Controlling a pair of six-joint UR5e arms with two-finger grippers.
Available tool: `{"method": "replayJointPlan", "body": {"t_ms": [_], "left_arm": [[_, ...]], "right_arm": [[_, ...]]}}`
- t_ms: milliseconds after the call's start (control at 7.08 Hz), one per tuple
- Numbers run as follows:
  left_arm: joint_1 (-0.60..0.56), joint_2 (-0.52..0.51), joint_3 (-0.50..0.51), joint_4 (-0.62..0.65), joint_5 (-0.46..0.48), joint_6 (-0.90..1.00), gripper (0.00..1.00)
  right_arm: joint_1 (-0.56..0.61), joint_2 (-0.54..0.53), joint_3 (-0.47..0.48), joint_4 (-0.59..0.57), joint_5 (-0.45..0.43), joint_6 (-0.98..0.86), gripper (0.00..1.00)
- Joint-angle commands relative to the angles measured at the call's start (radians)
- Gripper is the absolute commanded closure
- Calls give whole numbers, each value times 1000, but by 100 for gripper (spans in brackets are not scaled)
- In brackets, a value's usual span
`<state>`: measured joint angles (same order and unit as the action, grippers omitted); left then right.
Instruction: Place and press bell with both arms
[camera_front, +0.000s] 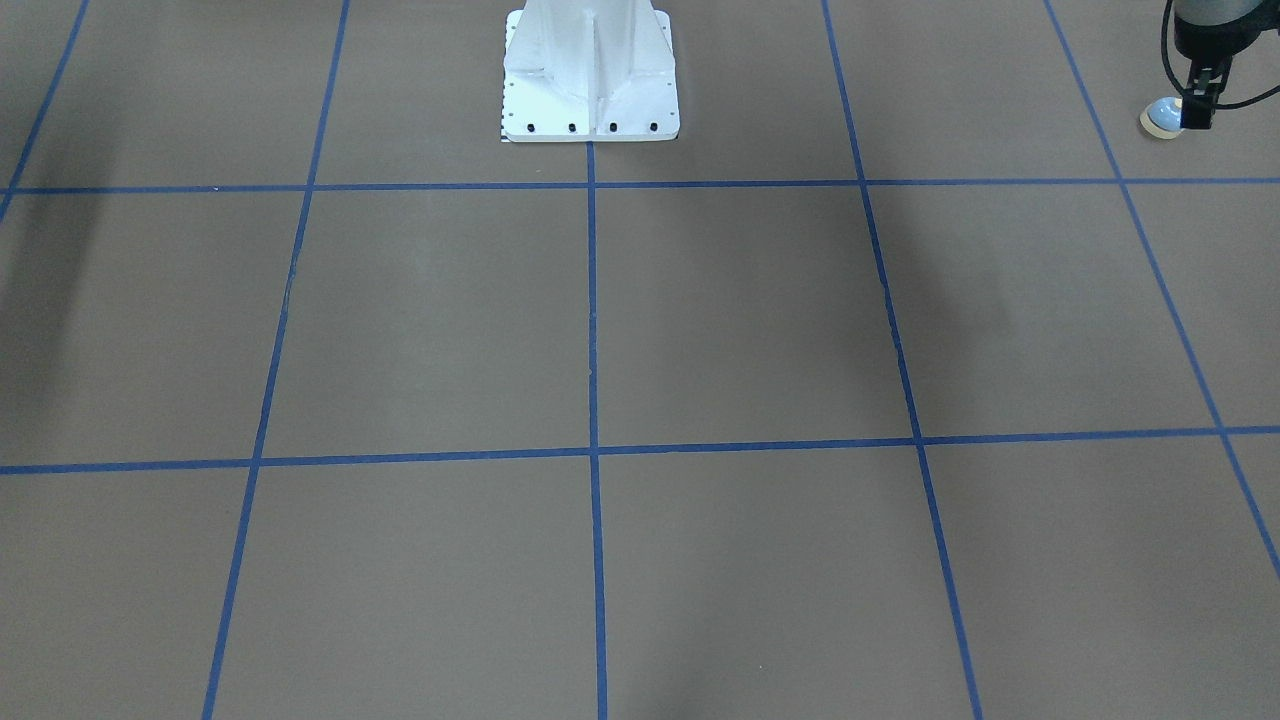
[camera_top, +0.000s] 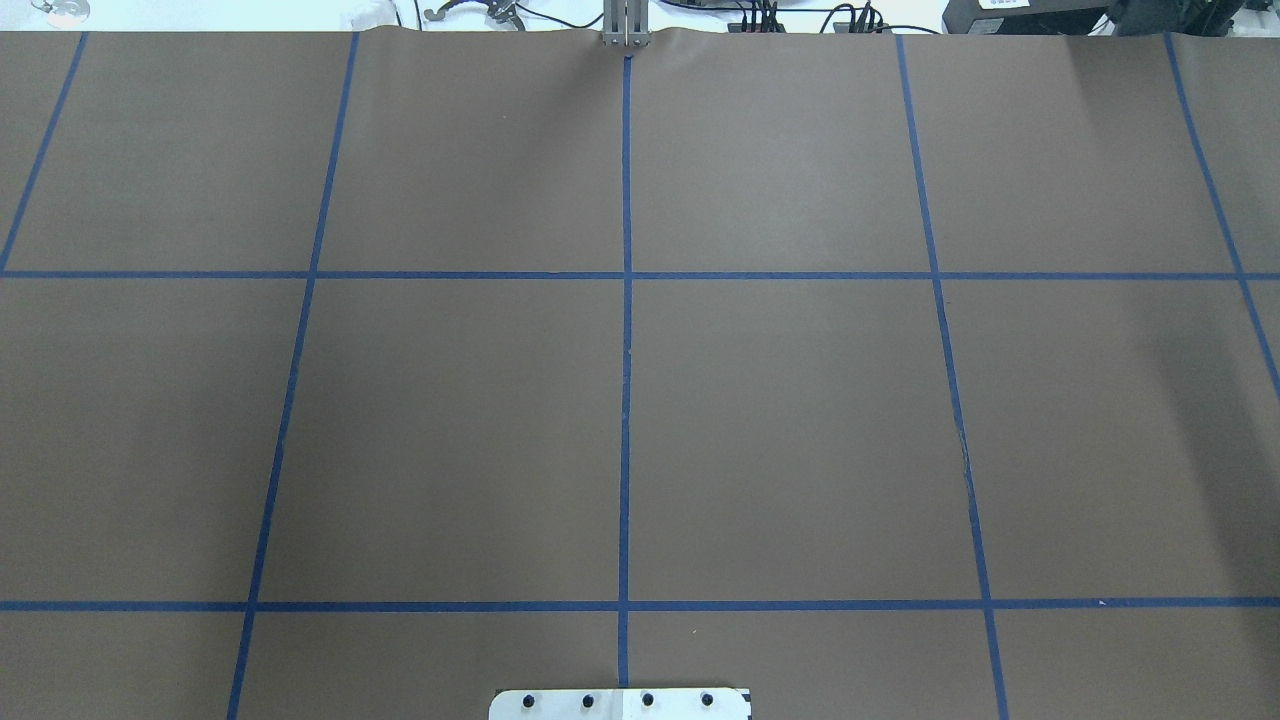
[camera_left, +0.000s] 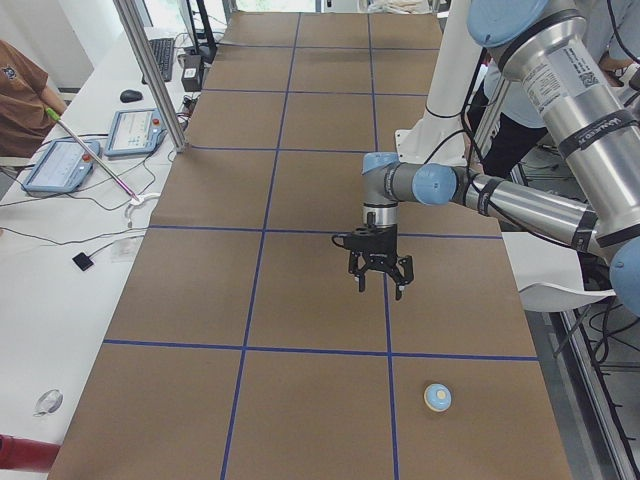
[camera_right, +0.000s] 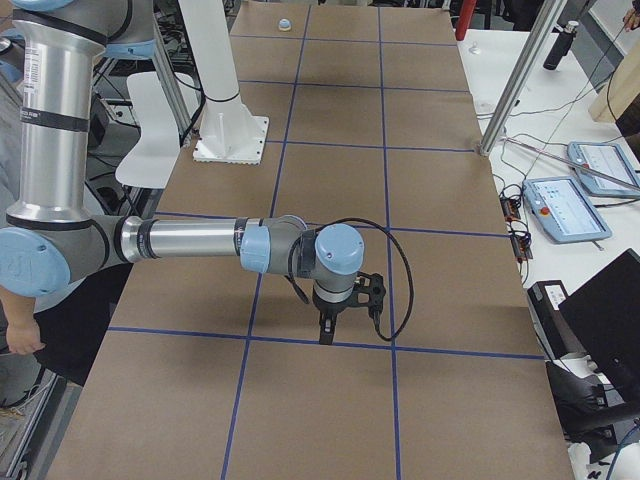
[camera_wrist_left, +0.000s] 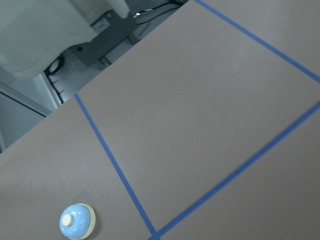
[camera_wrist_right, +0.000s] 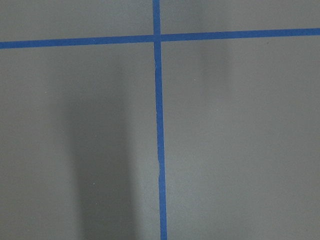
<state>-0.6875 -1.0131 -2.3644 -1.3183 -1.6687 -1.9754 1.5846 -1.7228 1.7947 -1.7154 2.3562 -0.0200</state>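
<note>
Hovering above the brown surface (camera_left: 300, 300), the left fingers (camera_left: 360, 280) were spread wide and empty. The bell (camera_left: 437, 398) stood upright near them but not touching, toward the surface's left end. The right fingers (camera_right: 324, 328), well apart, were spread too. A clean pickup likely meant centring over the dome and closing low at the base ring.

On my left wrist camera the bell (camera_wrist_left: 76, 221) sits upright in the lower left corner on the brown table cover (camera_wrist_left: 200, 100), cream button up. Near it on the right, not touching, a blue tape line (camera_wrist_left: 112, 160) runs diagonally down and meets a second tape line (camera_wrist_left: 250, 159) at the bottom edge. Beyond the table's edge, upper left, I see a pale sheet (camera_wrist_left: 45, 35) and a dark bracket (camera_wrist_left: 105, 37).
</note>
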Motion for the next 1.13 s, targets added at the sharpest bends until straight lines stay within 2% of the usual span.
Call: {"method": "replayJointPlan", "body": {"t_ms": [0, 424, 565, 706, 989], "left_arm": [[204, 8, 97, 73, 23, -369, 0], [241, 5, 183, 166, 9, -557, 0], [246, 5, 216, 166, 7, -584, 0], [252, -22, 294, 165, 7, -617, 0], [261, -57, 349, 166, 4, -692, 0]], "right_arm": [[-1, 3, 3, 0, 0, 2, 0], [-5, 3, 8, 0, 0, 2, 0], [-5, 3, 8, 0, 2, 2, 0], [-5, 3, 9, -1, 3, 2, 0], [-5, 3, 15, -1, 3, 2, 0]]}}
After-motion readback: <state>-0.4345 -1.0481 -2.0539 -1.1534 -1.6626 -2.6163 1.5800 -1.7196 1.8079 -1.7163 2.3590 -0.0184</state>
